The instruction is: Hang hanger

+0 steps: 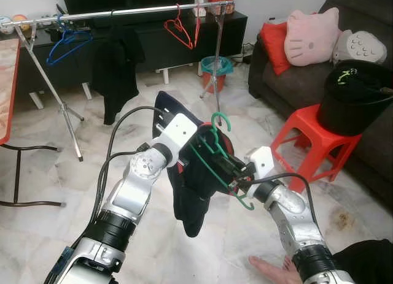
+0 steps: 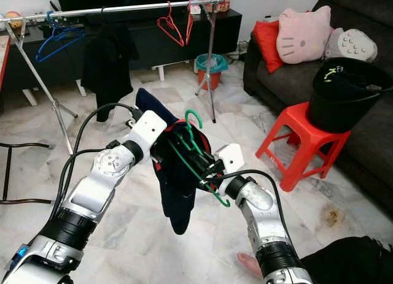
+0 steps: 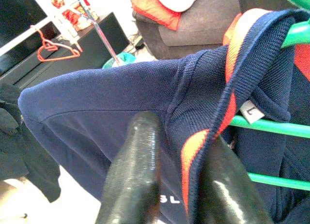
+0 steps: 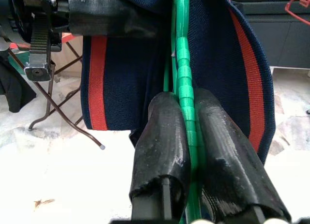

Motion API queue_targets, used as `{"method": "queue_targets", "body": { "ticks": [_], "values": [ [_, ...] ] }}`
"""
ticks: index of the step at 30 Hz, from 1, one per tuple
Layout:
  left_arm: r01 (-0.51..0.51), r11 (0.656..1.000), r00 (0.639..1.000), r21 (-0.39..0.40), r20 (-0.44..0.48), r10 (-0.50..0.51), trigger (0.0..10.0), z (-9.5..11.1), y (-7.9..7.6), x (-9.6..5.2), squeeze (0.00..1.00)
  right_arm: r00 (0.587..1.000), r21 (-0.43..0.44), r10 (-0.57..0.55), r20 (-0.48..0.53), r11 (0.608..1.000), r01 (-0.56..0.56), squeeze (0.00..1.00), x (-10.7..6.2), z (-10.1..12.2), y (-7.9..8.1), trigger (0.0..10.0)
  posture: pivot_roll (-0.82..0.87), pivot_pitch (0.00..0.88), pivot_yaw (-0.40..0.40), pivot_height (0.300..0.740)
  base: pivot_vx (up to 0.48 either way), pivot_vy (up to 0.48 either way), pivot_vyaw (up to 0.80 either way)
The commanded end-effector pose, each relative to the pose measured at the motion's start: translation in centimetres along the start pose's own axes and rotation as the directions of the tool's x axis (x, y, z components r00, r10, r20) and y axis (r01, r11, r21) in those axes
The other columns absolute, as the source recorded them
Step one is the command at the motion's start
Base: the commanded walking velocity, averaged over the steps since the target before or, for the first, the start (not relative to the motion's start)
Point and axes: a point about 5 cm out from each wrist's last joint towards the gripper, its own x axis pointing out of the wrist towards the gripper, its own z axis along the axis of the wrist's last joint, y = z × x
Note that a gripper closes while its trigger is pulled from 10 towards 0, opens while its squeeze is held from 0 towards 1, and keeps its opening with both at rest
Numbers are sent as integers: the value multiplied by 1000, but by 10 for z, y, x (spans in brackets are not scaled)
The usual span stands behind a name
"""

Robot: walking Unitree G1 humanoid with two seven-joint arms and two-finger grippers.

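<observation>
The right gripper [image 4: 186,137] is clamping the green hanger [image 1: 212,150] between its 2 black fingers, pinching a thin ridged bar of it so the hook is pointing up and free, presumably so that the hook can later be caught over a rail; the left gripper [image 3: 177,161] is pinching the navy garment [image 1: 187,186] at its orange-trimmed collar, right against the hanger's bar, which looks like a way of keeping the cloth spread and seated on the frame while both arms are carrying it chest-high; the garment is draping down from the hanger between the 2 silver arms, its lower end dangling clear of the floor; a person's bare foot [image 1: 273,270] is resting on the floor beside the right arm; the floor [image 1: 55,235] is pale marbled tile, glossy; further off, to the right, a red plastic stool [image 1: 307,137] is bearing a black bucket [image 1: 353,97] in front of a dark sofa [image 1: 276,81] with a red cushion and a pink cat-face cushion; at the far side the clothes rack [image 1: 123,13], a silver rail on crossed legs, is holding a blue hanger [image 1: 67,42], a black garment [image 1: 116,69] and red hangers [image 1: 182,27], well apart from the grippers; judging by that gap, the hanging is not yet begun.
</observation>
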Motion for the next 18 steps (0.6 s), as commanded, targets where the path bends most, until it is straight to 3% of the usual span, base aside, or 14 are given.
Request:
{"method": "queue_targets", "body": {
  "ticks": [1, 16, 17, 18],
  "values": [
    [-1, 1000, 1000, -3, 16, 1, 0, 4, 2, 2, 0, 1000, -17, -6, 24, 1000, 6, 0, 0, 5, -2, 0, -106, 0, -23, 740, 0, 0, 0],
    [-10, 1000, 999, -11, 30, 10, 0, 6, 4, 2, 0, 999, -50, -4, -42, 999, 2, 0, -4, -5, -2, 0, -111, 0, -20, 740, 0, 0, 0],
    [-17, 1000, 999, -13, 31, 17, 0, 6, 5, 1, 0, 998, -66, -16, -66, 998, 11, 0, -5, -8, -3, 3922, -111, 0, -20, 740, 0, 0, 0],
    [-23, 1000, 999, -10, 31, 23, 0, 6, 6, 1, 0, 996, -78, -31, -89, 997, 24, 0, -7, -12, -4, 10000, -108, 0, -21, 740, 0, 0, 0]
  ]
}}
